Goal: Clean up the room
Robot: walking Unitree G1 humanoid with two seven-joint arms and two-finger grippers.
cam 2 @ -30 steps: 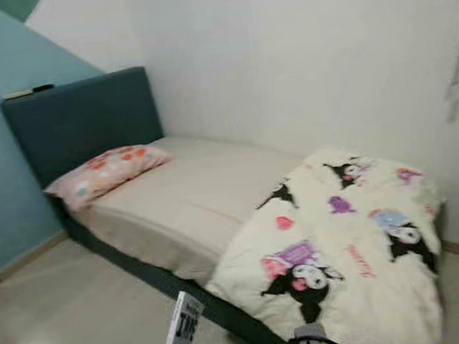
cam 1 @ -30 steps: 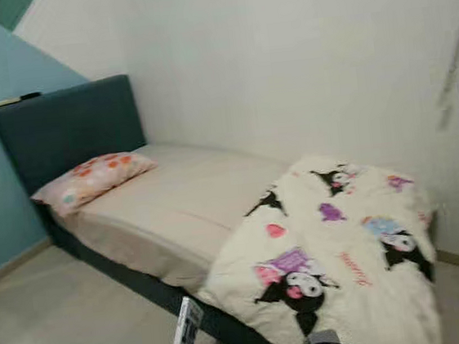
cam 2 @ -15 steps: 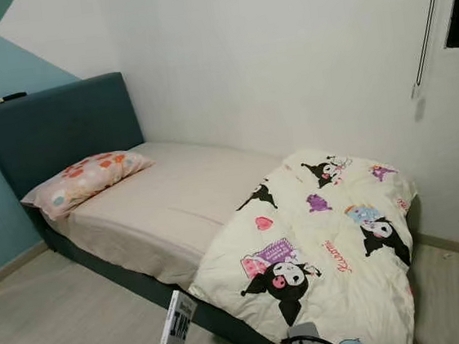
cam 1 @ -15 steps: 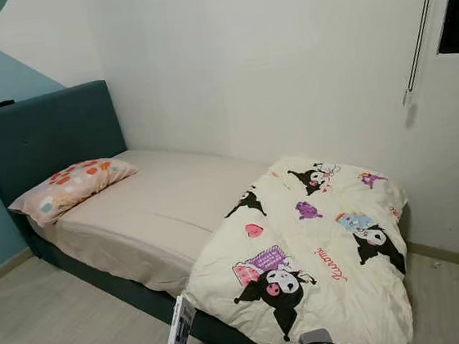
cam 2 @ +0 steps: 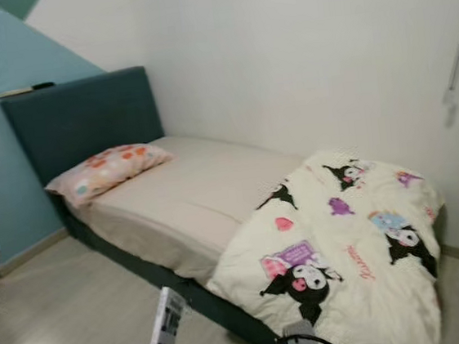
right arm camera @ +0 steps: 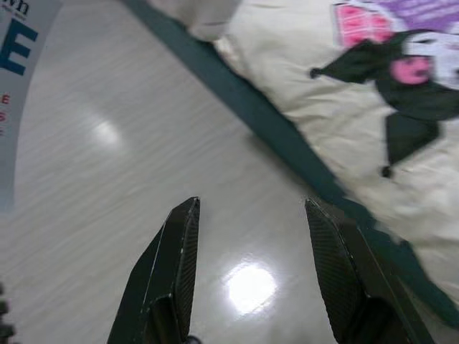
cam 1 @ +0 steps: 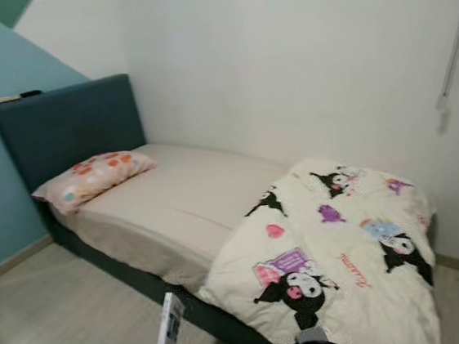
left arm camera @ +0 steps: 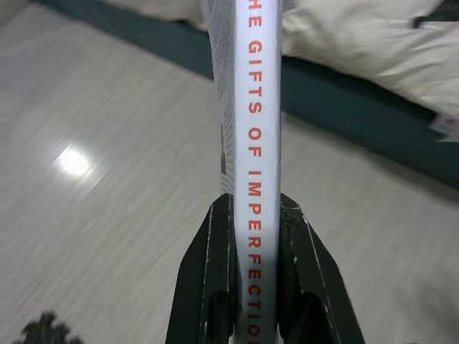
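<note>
The left gripper (left arm camera: 251,272) pinches a thin white book (left arm camera: 254,107) by its glossy spine, jaws pressed on both covers, above the pale plank floor (cam 1: 55,313) beside the bed (cam 1: 175,202). The right gripper (right arm camera: 251,272) hangs with jaws spread near the bed's dark padded frame. A soft cartoon-print duvet (cam 1: 336,251) lies crumpled at the bed's foot, 1 flowered pillow (cam 1: 90,177) by the headboard; the spine's lettering is cut off.

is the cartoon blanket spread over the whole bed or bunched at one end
Bunched at the foot end. The blanket lies in a crumpled heap spilling over the edge, leaving the mattress bare up to the pillow.

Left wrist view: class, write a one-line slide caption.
Left hand clamps a white book by its spine above the pale floor.
</note>
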